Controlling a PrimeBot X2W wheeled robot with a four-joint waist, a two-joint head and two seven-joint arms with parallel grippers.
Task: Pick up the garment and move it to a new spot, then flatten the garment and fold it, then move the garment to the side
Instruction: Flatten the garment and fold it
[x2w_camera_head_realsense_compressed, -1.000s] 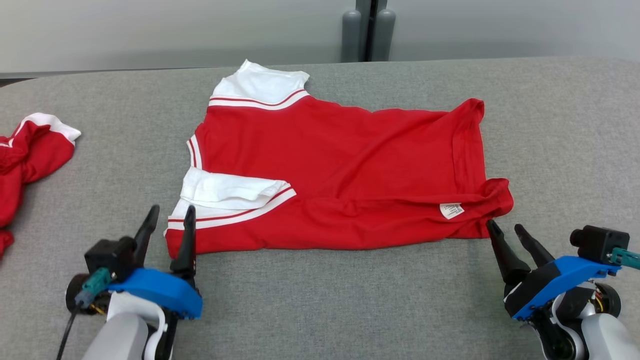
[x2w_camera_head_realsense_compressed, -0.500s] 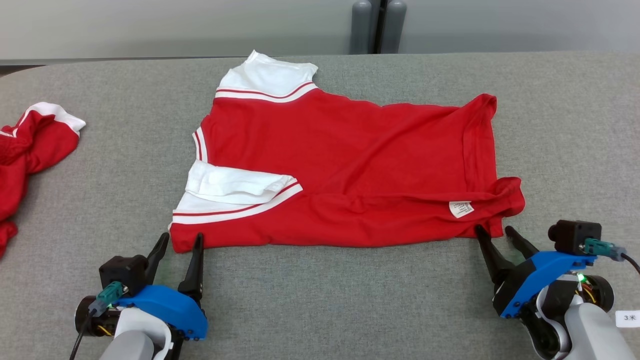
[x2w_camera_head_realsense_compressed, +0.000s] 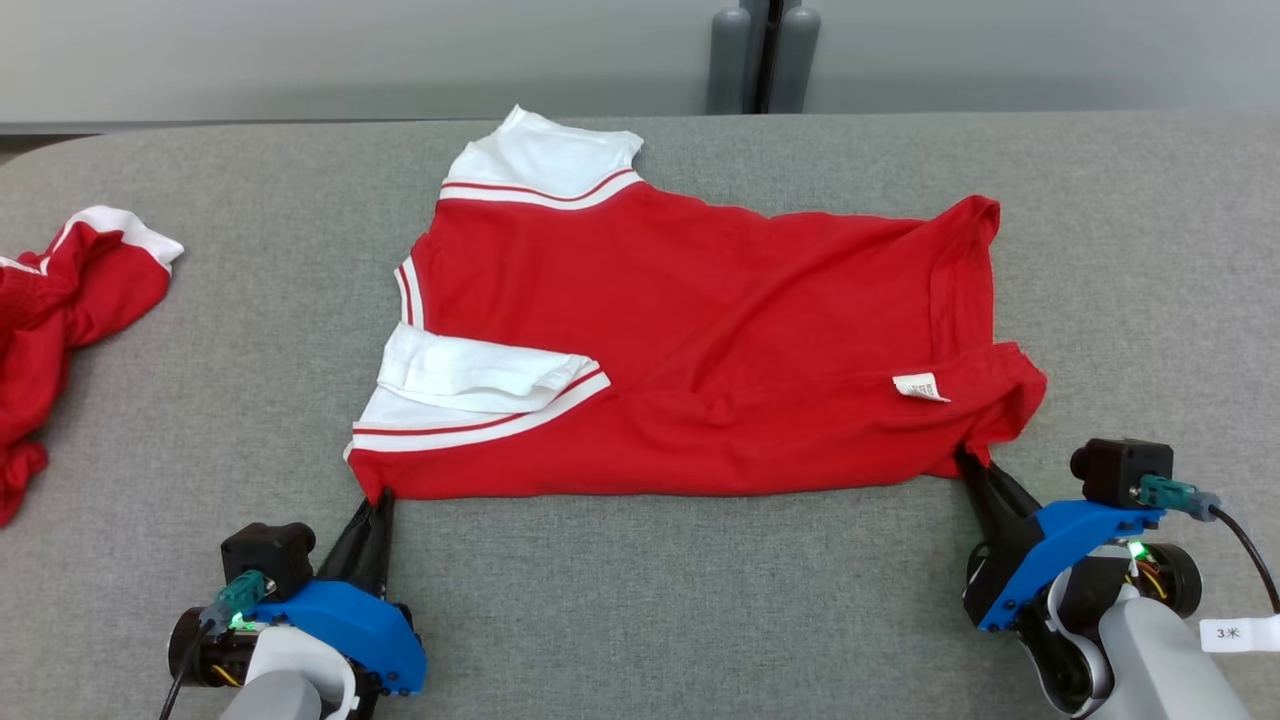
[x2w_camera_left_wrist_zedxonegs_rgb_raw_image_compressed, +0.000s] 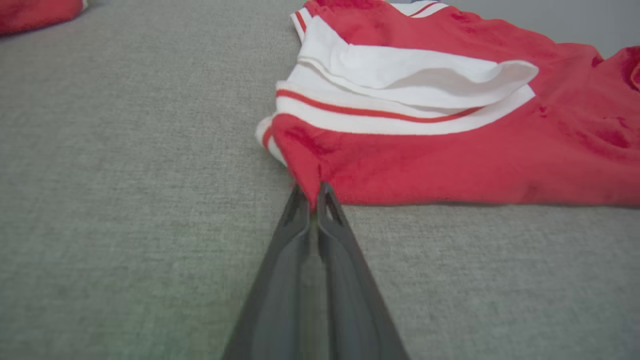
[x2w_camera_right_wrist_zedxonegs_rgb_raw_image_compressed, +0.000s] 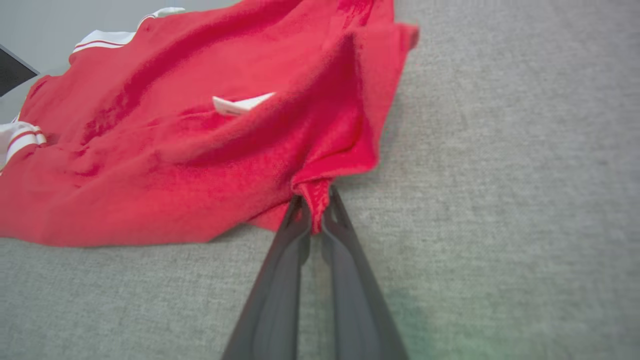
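The garment is a red shirt with white, red-striped sleeves, lying spread across the middle of the grey table. My left gripper is shut on its near-left corner, and the left wrist view shows red cloth pinched between my left gripper tips. My right gripper is shut on the near-right corner under the white label. In the right wrist view a fold of the garment is clamped in my right gripper.
A second red and white garment lies crumpled at the table's left edge. Two grey cylinders stand behind the table's far edge. Grey table surface runs along the near side between my arms.
Both grippers have gone from open to shut, each pinching a near corner of the garment. The near-right corner has bunched up slightly. The head camera has shifted a little.
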